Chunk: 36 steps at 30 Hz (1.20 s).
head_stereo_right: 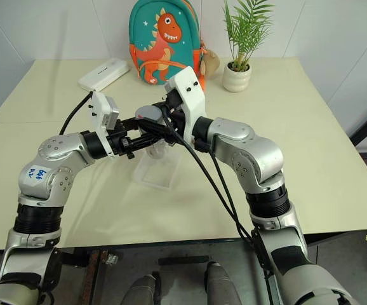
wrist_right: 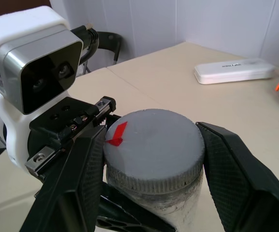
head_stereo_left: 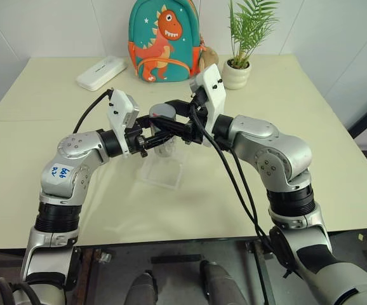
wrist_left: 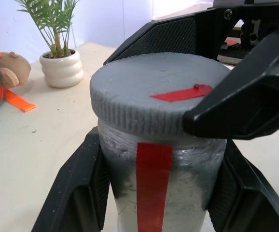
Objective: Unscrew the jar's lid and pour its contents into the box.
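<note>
Pale cream rectangular bench. At its middle, shallow clear plastic box. Behind the box: white oblong case, teal dinosaur backpack, potted green plant in white ribbed pot.

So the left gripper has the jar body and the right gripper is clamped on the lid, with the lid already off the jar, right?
Not quite: the lid is still seated on the jar, as the left wrist view shows. The rest holds: the left gripper grips the jar body and the right gripper is clamped on the lid.
</note>
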Tool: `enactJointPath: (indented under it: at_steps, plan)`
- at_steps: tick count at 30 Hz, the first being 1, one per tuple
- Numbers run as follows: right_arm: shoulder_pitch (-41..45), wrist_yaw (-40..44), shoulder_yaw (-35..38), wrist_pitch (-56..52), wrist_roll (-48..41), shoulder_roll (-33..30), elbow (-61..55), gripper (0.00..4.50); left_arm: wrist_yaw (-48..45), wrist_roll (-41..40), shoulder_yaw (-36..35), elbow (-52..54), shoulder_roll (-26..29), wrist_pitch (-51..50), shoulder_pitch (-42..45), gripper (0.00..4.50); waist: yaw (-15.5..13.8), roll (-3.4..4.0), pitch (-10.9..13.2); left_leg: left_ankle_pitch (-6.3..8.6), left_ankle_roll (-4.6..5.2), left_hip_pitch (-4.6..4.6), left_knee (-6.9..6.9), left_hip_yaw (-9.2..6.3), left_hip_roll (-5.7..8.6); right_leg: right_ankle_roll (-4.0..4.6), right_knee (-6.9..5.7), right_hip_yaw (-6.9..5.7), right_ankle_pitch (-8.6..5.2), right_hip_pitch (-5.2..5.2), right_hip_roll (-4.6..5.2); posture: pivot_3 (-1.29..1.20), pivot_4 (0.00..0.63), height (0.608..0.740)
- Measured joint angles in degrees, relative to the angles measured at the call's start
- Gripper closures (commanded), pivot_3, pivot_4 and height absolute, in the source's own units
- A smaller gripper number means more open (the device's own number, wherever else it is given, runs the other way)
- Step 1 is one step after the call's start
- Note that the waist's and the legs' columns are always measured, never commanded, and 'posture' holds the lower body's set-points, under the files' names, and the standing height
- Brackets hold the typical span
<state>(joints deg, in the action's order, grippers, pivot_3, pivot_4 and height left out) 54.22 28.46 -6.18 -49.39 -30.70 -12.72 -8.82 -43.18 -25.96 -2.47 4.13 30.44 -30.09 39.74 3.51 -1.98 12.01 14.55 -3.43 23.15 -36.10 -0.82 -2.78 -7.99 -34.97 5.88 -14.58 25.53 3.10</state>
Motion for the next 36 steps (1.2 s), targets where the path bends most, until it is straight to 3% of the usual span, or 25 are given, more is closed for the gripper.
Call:
enactJointPath:
  at_steps: [5, 11, 15, 19, 25, 36]
  plan:
    - [-0.3, 4.5, 0.3, 1.3, -0.5, -1.5, 0.1, 1.95, -2.9, -1.9, -0.5, -0.4, 0.0, 0.0, 0.1, 2.32, 0.0, 0.0, 0.0, 0.0, 0.0, 0.0, 0.0, 0.0, 0.0, 0.0, 0.01, 0.0, 0.0, 0.0, 0.0, 0.0, 0.15, 0.74]
    - [2.5, 27.9, -3.1, 9.9, -1.6, -9.1, 6.5, 1.95, -19.8, -8.3, -0.1, -3.4, 3.3, -2.2, 0.6, 2.32, 0.7, 0.01, 0.0, 0.0, 0.01, -0.03, 0.0, 0.01, 0.0, -0.01, 0.03, -0.01, 0.0, -0.03, -0.05, 0.0, 0.15, 0.74]
    - [5.1, 35.7, -4.6, 11.4, -2.1, -9.6, 11.2, 1.95, -26.6, -8.3, 1.3, -5.2, 6.0, -2.0, 2.2, 2.32, 1.3, 0.04, 0.0, -0.02, 0.03, -0.04, -0.01, -0.06, -0.03, 0.0, -0.06, -0.01, 0.0, -0.03, -0.11, 0.0, 0.15, 0.74]
    - [5.3, 37.1, -4.0, 11.7, -2.2, -9.5, 11.5, 1.95, -27.1, -8.3, 1.2, -5.2, 5.4, -0.9, 2.3, 2.32, 1.2, 0.04, 0.0, -0.02, 0.03, 0.0, -0.03, -0.08, -0.04, 0.0, -0.05, -0.01, 0.0, -0.02, -0.11, 0.0, 0.15, 0.74]
    - [4.8, 36.2, -3.5, 9.8, -2.6, -8.7, 11.2, 0.05, -27.5, -8.4, 1.2, -5.1, 4.4, -0.2, 2.3, 2.32, 1.3, 0.04, 0.0, -0.02, 0.03, -0.01, -0.07, -0.08, -0.04, 0.0, -0.1, -0.01, 0.0, -0.02, -0.11, 0.0, 0.15, 0.74]
    - [5.4, 31.8, -1.2, 10.5, -2.2, -6.3, 10.7, 0.05, -27.3, -8.2, 0.4, -5.8, 4.9, 0.4, 2.3, 2.32, 1.1, 0.04, 0.0, -0.02, 0.02, -0.01, -0.09, -0.09, -0.04, 0.0, -0.14, -0.01, 0.0, -0.02, -0.1, 0.0, 0.15, 0.74]
